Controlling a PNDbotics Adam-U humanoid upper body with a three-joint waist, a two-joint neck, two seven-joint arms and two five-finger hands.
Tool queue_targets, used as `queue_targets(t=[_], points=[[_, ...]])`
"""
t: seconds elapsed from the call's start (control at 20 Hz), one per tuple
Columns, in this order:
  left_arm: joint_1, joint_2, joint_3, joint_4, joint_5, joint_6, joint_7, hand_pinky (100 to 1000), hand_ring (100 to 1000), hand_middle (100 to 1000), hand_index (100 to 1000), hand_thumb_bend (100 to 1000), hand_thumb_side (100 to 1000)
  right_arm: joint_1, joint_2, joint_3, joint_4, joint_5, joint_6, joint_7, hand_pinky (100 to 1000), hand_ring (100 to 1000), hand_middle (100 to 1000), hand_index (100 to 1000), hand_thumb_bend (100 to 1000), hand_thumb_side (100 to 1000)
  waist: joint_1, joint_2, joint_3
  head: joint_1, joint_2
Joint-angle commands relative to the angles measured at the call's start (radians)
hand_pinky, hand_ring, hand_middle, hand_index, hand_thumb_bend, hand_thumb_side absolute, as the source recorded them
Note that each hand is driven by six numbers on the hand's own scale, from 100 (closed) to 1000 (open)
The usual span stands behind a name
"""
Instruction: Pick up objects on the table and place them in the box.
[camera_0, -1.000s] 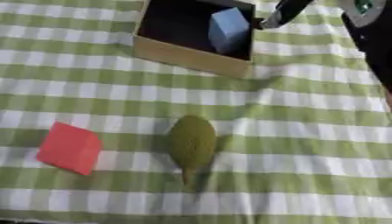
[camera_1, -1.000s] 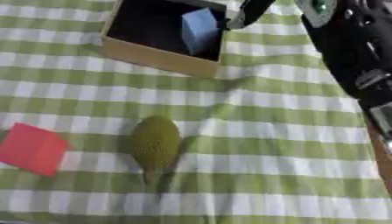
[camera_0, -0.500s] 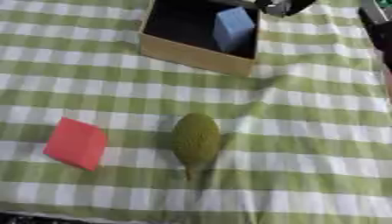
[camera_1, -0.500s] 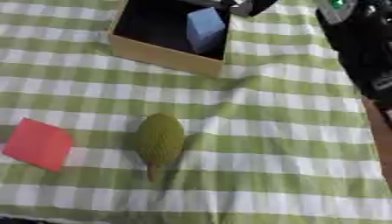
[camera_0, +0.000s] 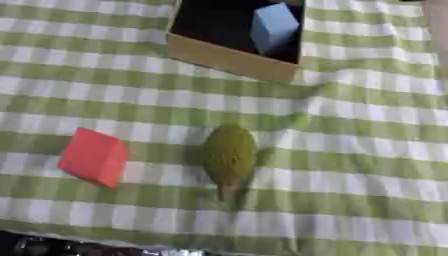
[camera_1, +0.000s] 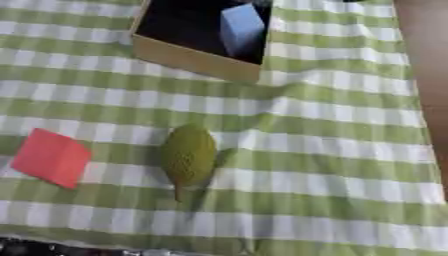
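At the far edge of the desk, near its middle, stands the box (camera_0: 229, 60), cardboard-walled and dark inside, turned a little askew to the checks of the green-and-white cloth (camera_0: 367, 150). Inside, against the right wall, leans a pale blue block (camera_0: 274, 26), tilted on an edge rather than lying flat. Probably dropped in rather than set down, so counted as done.

Nearer the front edge, two things left to move. Close to the middle of the desk, a green oval fruit (camera_1: 187, 156) with a short stalk at its near end, lying lengthwise toward the box. Toward the front left corner, well apart from the fruit, a red block (camera_1: 51, 157) resting flat with one corner pointing forward. Neither touching the other, nor the box.

No hand visible in either eye view; whether fingers are released, clenched or grasping anything cannot be told. Likely between placements, then, with roughly a third of the job finished.

Nothing standing between the fruit and the box but bare cloth, rumpled slightly beside the fruit. Bare brown tabletop (camera_1: 424, 60) past the cloth's right edge. Worth minding: the box's near wall to be cleared on the way in, and the fruit's rounded body, apt to roll if nudged sideways.
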Motion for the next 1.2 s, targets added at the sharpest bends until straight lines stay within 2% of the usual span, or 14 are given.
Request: queue_targets(t=[0.05,0.35,0.4,0.45,0.65,0.75,1.05,1.2], points=[[-0.014,0.109,-0.004,-0.017,-0.061,0.017,-0.02,806,752,779,899,199,592,0.077,-0.04,-0.079,-0.046,-0.019,-0.018,-0.147,894,864,708,853,100,100,0.021,-0.03,-0.01,0.016,-0.016],[-0.042,0.303,-0.042,-0.017,-0.185,0.064,-0.139,822,777,789,918,300,592,0.248,0.026,-0.154,-0.048,0.034,-0.093,-0.319,891,859,697,847,100,100,0.042,-0.032,-0.044,0.035,-0.005],[-0.046,0.334,-0.051,-0.017,-0.198,0.067,-0.172,832,791,799,927,340,614,0.27,0.038,-0.163,-0.048,0.048,-0.098,-0.338,890,859,694,845,100,100,0.045,-0.032,-0.048,0.037,-0.004],[-0.05,0.364,-0.06,-0.017,-0.209,0.067,-0.211,837,798,808,929,335,626,0.292,0.05,-0.171,-0.048,0.061,-0.099,-0.353,890,859,693,845,100,100,0.048,-0.033,-0.052,0.039,-0.004],[-0.069,0.462,-0.093,-0.017,-0.225,0.046,-0.359,874,831,837,932,408,609,0.35,0.088,-0.191,-0.048,0.1,-0.1,-0.395,889,858,689,842,100,100,0.057,-0.036,-0.06,0.038,0.0],[-0.076,0.498,-0.112,-0.017,-0.215,0.035,-0.435,894,844,845,934,422,594,0.364,0.102,-0.201,-0.048,0.112,-0.101,-0.414,888,856,687,841,100,100,0.06,-0.037,-0.062,0.035,0.003],[-0.106,0.559,-0.154,-0.017,-0.223,0.011,-0.645,944,882,855,930,595,483,0.384,0.125,-0.208,-0.048,0.121,-0.096,-0.438,888,852,680,841,100,150,0.069,-0.039,-0.061,0.026,0.009],[-0.109,0.568,-0.178,-0.017,-0.223,0.012,-0.749,955,891,864,934,613,452,0.385,0.132,-0.206,-0.048,0.117,-0.092,-0.435,888,851,677,841,100,183,0.074,-0.038,-0.06,0.026,0.009]])
